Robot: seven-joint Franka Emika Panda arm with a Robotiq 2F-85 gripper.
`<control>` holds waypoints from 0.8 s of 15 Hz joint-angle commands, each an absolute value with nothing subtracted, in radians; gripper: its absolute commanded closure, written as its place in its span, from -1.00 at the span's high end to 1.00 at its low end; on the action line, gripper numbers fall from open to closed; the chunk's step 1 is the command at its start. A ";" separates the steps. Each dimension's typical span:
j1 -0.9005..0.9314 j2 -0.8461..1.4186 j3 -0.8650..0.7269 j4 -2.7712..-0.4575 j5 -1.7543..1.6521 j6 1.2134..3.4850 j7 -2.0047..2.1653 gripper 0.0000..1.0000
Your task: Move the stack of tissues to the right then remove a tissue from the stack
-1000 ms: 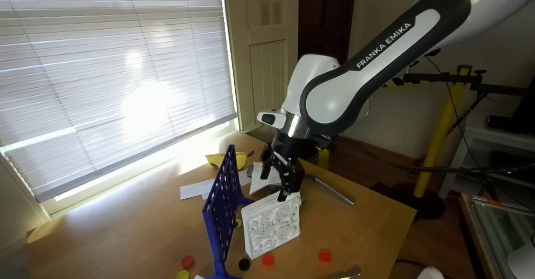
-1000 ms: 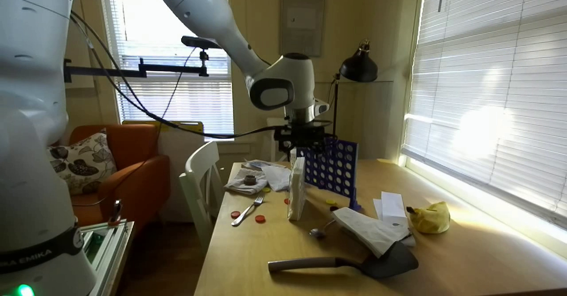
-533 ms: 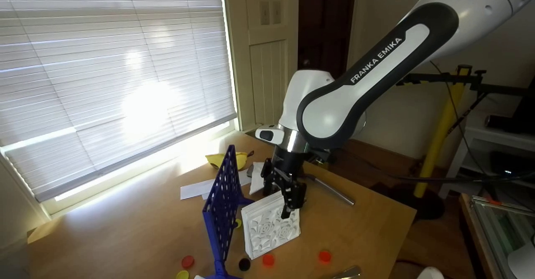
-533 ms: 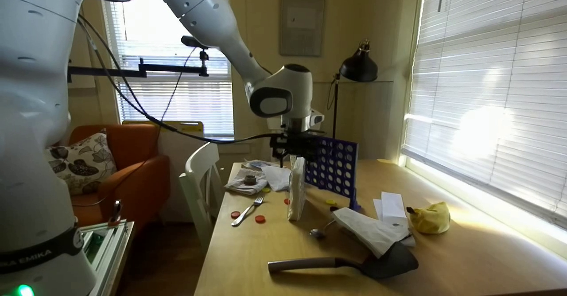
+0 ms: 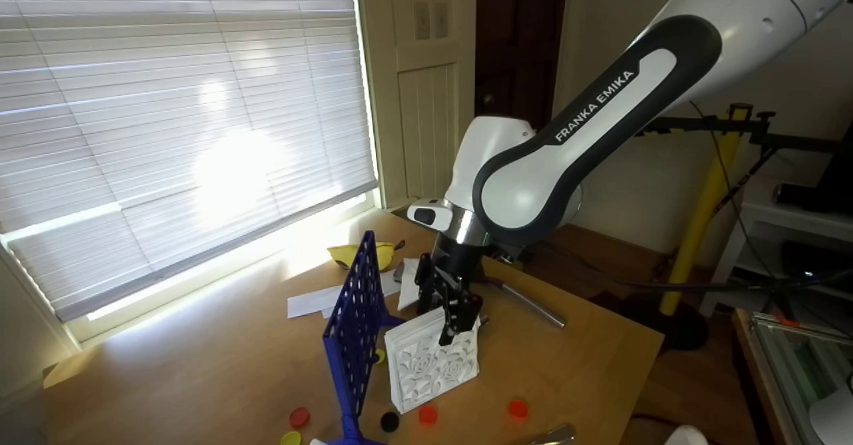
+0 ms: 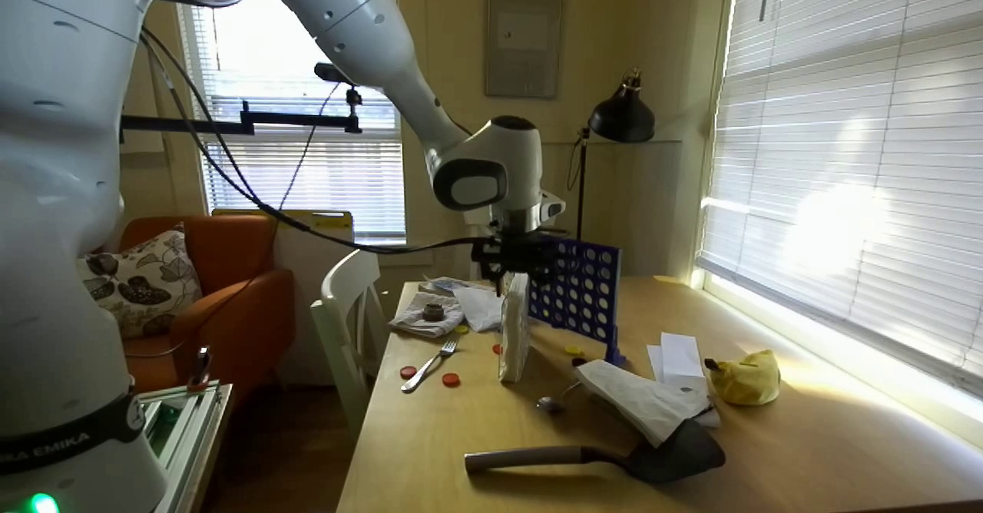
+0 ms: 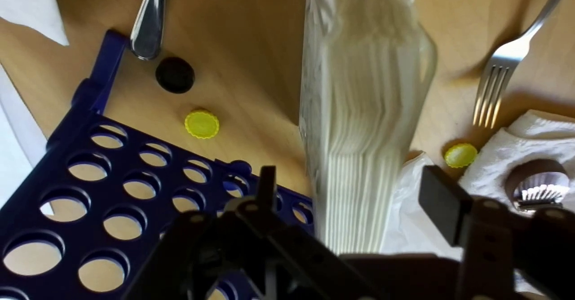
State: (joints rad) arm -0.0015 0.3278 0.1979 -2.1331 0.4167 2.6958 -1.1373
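Note:
The stack of tissues point(image 5: 426, 372) stands upright on its narrow edge on the table, its patterned broad face showing in an exterior view. In the wrist view the tissues of the stack point(image 7: 355, 156) appear as many thin pale layers seen edge-on. My gripper point(image 7: 355, 196) is open and straddles the upper edge of the stack. One finger point(image 7: 268, 183) is on the side of the patterned face and the opposite finger point(image 7: 442, 205) on the other side, with a gap visible on both sides. In an exterior view the stack point(image 6: 514, 336) sits directly below the gripper.
A blue perforated game grid point(image 5: 353, 332) stands close beside the stack. Around it lie a fork point(image 6: 430, 367), a spoon point(image 6: 549, 404), a spatula point(image 6: 530, 458), folded white paper point(image 6: 645, 398), a yellow pouch point(image 6: 745, 378), a cloth with a brown ring point(image 6: 432, 312) and several discs.
My gripper has come down from above until its fingers reach past the stack's top edge on both sides. The jaws have narrowed slightly. The stack stands where it was.

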 commanded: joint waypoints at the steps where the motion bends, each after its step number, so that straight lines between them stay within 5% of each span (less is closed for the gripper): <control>1: -0.023 0.341 0.221 -2.144 0.389 2.730 -1.123 0.01; 8: -0.005 0.320 0.182 -2.168 0.310 2.740 -1.042 -0.94; 12: -0.029 0.252 0.169 -2.198 0.235 2.675 -0.976 -0.89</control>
State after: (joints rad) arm -0.0114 0.3282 0.1819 -2.1492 0.2970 2.7164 -1.0281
